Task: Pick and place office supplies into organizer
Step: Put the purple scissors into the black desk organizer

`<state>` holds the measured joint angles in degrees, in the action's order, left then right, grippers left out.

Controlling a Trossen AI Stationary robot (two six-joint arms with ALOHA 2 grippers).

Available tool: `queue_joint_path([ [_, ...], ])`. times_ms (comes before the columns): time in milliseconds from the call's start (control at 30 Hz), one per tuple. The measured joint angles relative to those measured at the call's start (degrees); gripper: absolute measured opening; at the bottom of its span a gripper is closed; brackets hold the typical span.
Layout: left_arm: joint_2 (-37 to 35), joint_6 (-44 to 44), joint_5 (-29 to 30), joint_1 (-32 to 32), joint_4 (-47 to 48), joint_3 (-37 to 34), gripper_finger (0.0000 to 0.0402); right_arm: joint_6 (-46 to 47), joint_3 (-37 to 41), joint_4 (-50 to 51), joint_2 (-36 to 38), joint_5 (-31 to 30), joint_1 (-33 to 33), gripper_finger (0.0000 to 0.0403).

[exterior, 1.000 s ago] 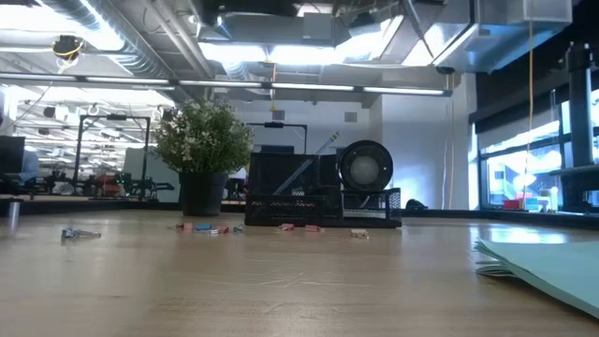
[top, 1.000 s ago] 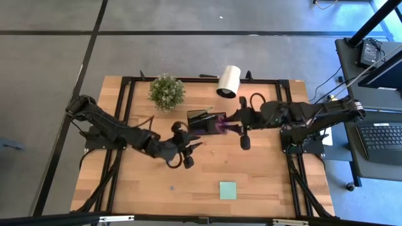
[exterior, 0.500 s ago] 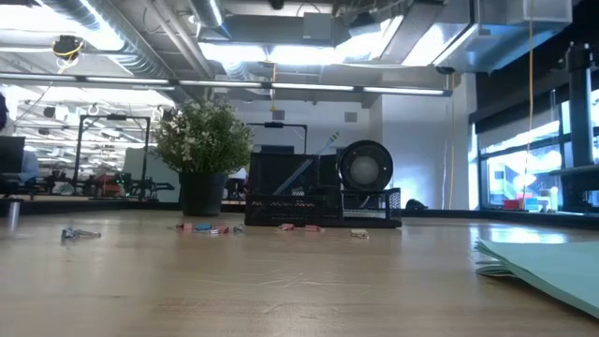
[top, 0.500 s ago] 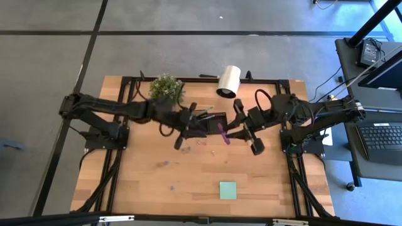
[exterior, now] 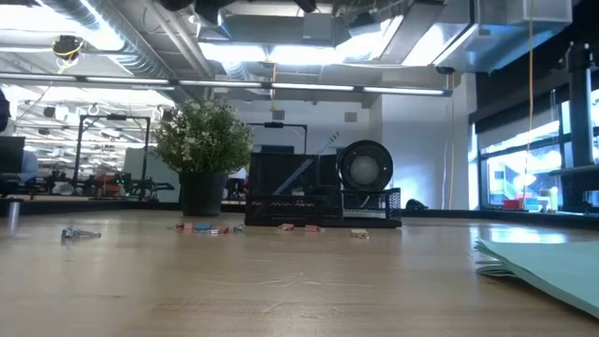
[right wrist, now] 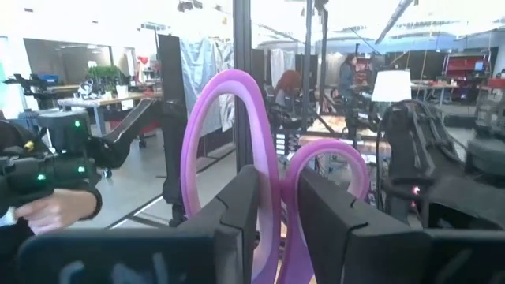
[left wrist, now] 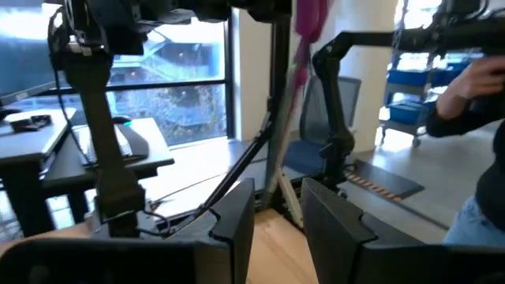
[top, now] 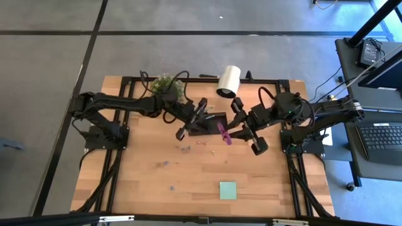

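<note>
The purple-handled scissors [top: 224,133] are in my right gripper [top: 233,132], just right of the black organizer [top: 211,119], above the table. In the right wrist view their two purple loops [right wrist: 230,150] stand up beyond the fingers. My left gripper [top: 187,127] hovers at the organizer's left side, narrowly open and empty [left wrist: 278,217]. A pale pen leans inside the organizer [exterior: 318,198]. The light green sticky pad [top: 228,190] lies flat near the near edge. Small clips [top: 201,142] lie in front of the organizer. Neither gripper shows in the low view. My right gripper pinches the scissors between its two fingers [right wrist: 237,209] at the base of the purple handle loops [right wrist: 278,225]. The loops stick out past the fingertips, and the blades are hidden behind the fingers. The fingers come roughly level from the table's right. The scissors are lifted clear.
A potted plant [top: 166,88] stands left of the organizer, partly under my left arm. A white lamp stands at the far edge. Tiny pieces [top: 171,186] dot the middle of the table. More clips [exterior: 201,227] and a small item [exterior: 80,234] lie on the wood.
My left gripper has swung from the table's middle toward the far edge and up to the organizer's left side. My right gripper, holding the scissors all along, has drawn back a little from the organizer toward the near right.
</note>
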<state>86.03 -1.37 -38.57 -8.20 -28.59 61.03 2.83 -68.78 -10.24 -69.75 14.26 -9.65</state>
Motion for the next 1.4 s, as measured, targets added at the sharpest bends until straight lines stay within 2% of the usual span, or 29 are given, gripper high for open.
queue_joint_path([
  [133,0.3,-2.3,-3.8,-1.0,-3.7,0.0,0.01,-0.1,-0.1,-2.5,-2.3,0.0,0.0,0.0081],
  [500,0.3,-4.1,-10.6,-0.9,-3.7,0.0,0.0111,0.1,-0.1,-10.3,-7.6,2.5,2.7,0.0081],
  [667,0.3,-4.5,-11.1,-1.1,-3.4,0.0,0.0112,0.1,-0.1,-13.8,-9.8,2.5,3.3,0.0081],
  [1067,0.3,-6.9,-16.7,-1.0,-4.9,0.0,0.0112,1.5,0.0,-17.0,-13.2,2.6,5.3,0.0081],
  [1400,0.3,-6.9,-17.1,-1.1,-5.5,0.0,0.0107,1.9,0.0,-17.9,-14.1,2.7,6.6,0.0081],
])
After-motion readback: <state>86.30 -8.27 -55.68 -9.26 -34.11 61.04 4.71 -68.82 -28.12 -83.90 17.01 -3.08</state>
